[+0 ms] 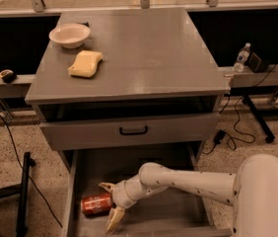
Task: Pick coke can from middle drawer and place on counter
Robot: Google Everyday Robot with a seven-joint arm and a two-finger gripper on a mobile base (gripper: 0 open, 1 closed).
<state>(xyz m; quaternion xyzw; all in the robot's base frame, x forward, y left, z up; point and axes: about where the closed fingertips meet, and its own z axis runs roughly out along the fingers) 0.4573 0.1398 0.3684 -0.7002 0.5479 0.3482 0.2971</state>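
The coke can (96, 204) lay on its side on the floor of the open middle drawer (102, 164), near the drawer's left wall, its length running left to right. The robot's arm (188, 181) reached in from the right, and the claw (106, 206) sat low in the drawer at the can's right end. Its two fingers (113, 220) were spread apart, one above the can in the camera view and one below. They seemed to straddle only that end and not the can's middle, and nothing was pinched yet. The main risk from here looked to be the can's round side. If one finger met it before the other, the can might roll or skid toward the left wall and out of the grip. A hold that caught only the end might also let the can tilt or slip once lifted. The closed drawer front (129, 131) with its black handle (133, 130) hung directly over the back of the open drawer. A straight upward lift could therefore knock the can or the wrist against it, and so could the overhanging edge of the surface (149, 53). Up there, a bowl (69, 35) and a yellow sponge (86, 63) occupied the left part. Setting the can down among them could nudge them, or leave it tipped against one.
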